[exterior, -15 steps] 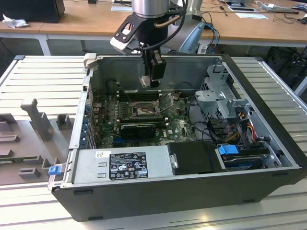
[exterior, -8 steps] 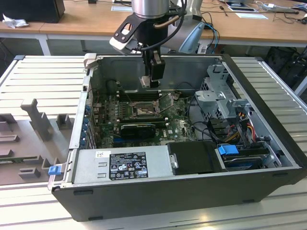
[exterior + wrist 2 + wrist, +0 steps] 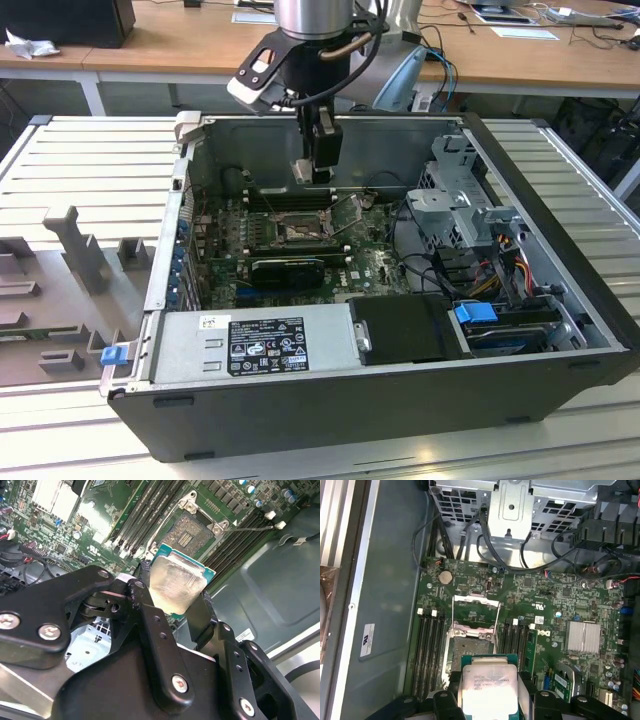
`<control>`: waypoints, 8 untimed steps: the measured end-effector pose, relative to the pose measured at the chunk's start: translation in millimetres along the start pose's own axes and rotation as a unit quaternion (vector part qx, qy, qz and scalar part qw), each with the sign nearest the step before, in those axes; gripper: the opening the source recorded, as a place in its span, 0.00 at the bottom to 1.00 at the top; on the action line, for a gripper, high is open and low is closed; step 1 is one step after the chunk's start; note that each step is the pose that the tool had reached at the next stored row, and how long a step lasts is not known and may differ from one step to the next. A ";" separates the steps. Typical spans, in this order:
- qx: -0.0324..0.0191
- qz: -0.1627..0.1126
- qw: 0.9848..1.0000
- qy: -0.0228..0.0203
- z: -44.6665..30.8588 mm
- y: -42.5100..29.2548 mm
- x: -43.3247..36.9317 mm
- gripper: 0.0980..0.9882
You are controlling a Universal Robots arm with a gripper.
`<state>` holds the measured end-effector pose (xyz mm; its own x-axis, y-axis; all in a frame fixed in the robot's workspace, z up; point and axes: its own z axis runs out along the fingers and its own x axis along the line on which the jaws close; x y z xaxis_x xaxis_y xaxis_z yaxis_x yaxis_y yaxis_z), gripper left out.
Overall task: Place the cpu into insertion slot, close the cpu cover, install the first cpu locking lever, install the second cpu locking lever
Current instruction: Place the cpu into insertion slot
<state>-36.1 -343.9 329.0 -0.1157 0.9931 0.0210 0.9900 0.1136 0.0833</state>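
I look into one open computer case (image 3: 350, 410) lying on the ribbed surface (image 3: 90, 160). On its floor is one green circuit board (image 3: 372, 262).

In the board sits one insertion slot (image 3: 470, 647), a square socket with a brownish contact field, and long memory slots (image 3: 431, 640) run on both sides of it. The field is bare. The one cpu cover (image 3: 475, 609) stands open, folded away from the slot along its hinge edge.

There is one cpu (image 3: 175, 585), and it is not in the slot yet. It hangs in the air above the board, near the slot, with the pale metal face toward the wrist cameras. The pincer (image 3: 176, 592) is closed on it, with one black finger on each of two opposite edges.

I judge the cpu to be light, stiff and thin. Its smooth metal face looks a little slippery, and the underside is probably delicate. So the side edges seem to me the right place to hold it, as the fingers (image 3: 452, 696) do now.
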 end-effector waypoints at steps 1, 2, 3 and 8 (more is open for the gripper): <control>0.000 0.001 1.000 0.000 0.0 0.0 0.0 0.49; 0.000 0.004 1.000 0.000 0.2 0.0 0.0 0.49; 0.000 0.009 1.000 -0.001 0.6 -0.1 0.0 0.49; -0.001 0.026 1.000 -0.002 1.6 -0.1 0.0 0.49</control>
<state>-36.1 -343.9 327.4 -0.0635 0.9978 0.0209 0.9946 0.0616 0.0833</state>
